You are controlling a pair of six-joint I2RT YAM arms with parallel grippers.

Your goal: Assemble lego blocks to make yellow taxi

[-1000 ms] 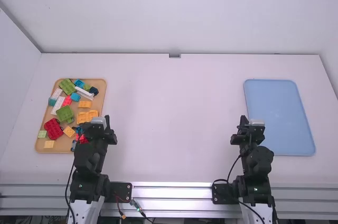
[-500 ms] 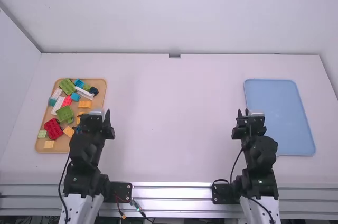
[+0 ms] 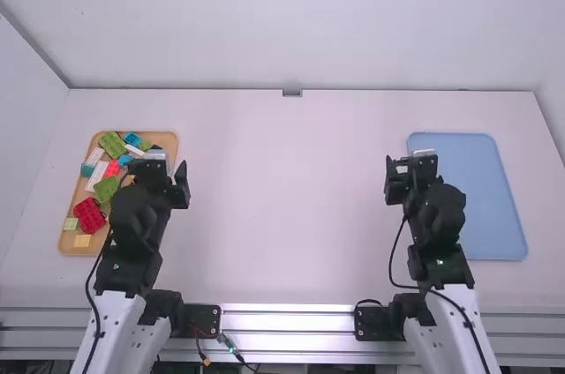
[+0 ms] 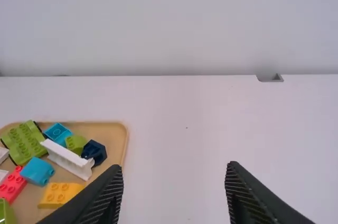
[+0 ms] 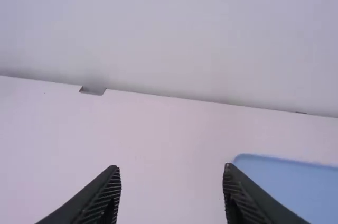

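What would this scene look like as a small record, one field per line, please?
surface: white table
block container: light-brown rectangular tray, left side of table
sample blocks: orange-yellow studded plastic block; white elongated plastic block; dark-blue plastic block
block arrangement: jumbled inside the light-brown tray
other tray: light-blue rectangular tray, right side of table
left gripper: open, holding nothing
right gripper: open, holding nothing
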